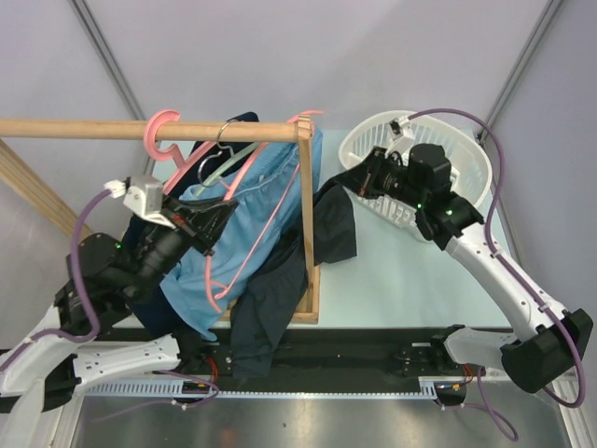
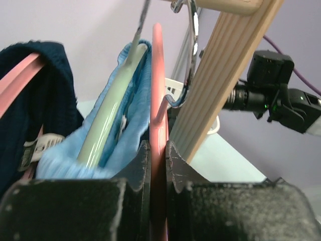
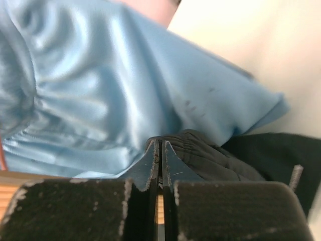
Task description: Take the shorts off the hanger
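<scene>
Light blue shorts (image 1: 270, 191) hang on a pale green hanger (image 2: 108, 125) from the wooden rail (image 1: 75, 128). They also show in the left wrist view (image 2: 131, 133) and the right wrist view (image 3: 100, 90). My left gripper (image 1: 216, 224) is shut on a thin pink hanger (image 2: 158, 100) beside the blue shorts, its tips (image 2: 158, 145) pinching the bar. Navy shorts (image 2: 50, 90) sit on another pink hanger at its left. My right gripper (image 1: 343, 182) is shut on dark shorts (image 1: 331, 229), their bunched edge at its tips (image 3: 160, 143).
A wooden frame post (image 1: 306, 224) stands between the two grippers and is close on the right in the left wrist view (image 2: 215, 95). A white laundry basket (image 1: 373, 131) sits at the back right behind the right arm. Dark fabric (image 1: 261, 317) hangs down to the table's near edge.
</scene>
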### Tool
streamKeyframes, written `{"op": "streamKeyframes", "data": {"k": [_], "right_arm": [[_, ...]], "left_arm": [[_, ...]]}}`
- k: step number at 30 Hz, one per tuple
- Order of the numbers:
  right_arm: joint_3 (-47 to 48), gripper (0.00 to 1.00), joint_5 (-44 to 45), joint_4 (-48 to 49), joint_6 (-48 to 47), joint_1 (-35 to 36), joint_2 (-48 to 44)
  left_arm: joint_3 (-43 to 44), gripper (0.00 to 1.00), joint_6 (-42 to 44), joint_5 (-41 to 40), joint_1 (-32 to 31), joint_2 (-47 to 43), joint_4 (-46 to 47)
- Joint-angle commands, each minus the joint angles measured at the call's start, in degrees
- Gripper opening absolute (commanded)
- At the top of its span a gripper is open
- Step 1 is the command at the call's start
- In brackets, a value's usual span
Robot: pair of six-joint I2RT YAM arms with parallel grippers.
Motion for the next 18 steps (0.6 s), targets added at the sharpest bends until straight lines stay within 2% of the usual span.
{"op": "streamKeyframes", "data": {"k": [1, 6, 12, 18], "right_arm": [[6.2, 0.00, 5.3, -4.1, -4.2, -3.9, -3.5], [8.2, 0.00, 7.2, -10.6, -5.5, -9.8, -8.8], [9.6, 0.00, 11.0, -17.1, -7.6, -12.4, -17.4], [20.2, 0.00, 21.1, -26.3, -12.5, -12.7, -20.2]], "left_arm": [[3.8, 0.00, -6.3, 0.4, -0.2, -3.0, -7.3], [4.2, 0.00, -8.5, 0.7, -0.2, -4.4, -11.2], [4.3, 0.00, -6.8, 2.3, -0.2, -3.1, -13.3], [5.4, 0.00, -7.8, 5.0, -0.3, -1.5, -14.5]]}}
